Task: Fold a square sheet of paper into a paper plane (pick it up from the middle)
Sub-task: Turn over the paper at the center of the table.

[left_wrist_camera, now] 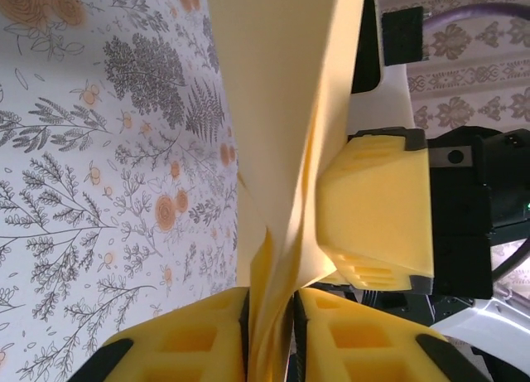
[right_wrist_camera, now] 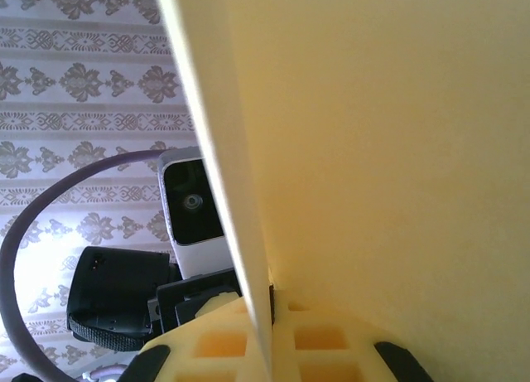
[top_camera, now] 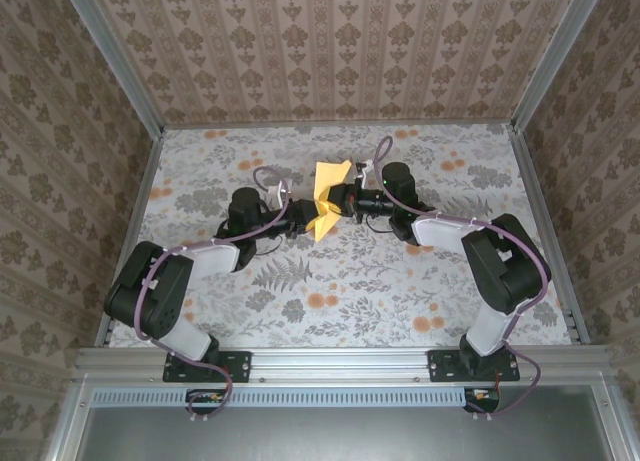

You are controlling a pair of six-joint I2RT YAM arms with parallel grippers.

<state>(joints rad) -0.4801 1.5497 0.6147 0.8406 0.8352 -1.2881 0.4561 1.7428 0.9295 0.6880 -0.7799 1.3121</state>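
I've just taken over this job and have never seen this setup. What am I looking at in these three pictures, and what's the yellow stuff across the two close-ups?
Two robot arms are bolted at the near edge of a flower-printed table. The wide picture looks down from above and behind them. The close-ups come from a camera on each wrist, looking along that arm's own yellow-padded fingers. The left claw and the right claw meet mid-table, the right pinched shut and the left still closing on one creased sheet of yellow paper, held up between them. That paper is the big yellow surface in both close-ups. The orange spots are only the table's print.
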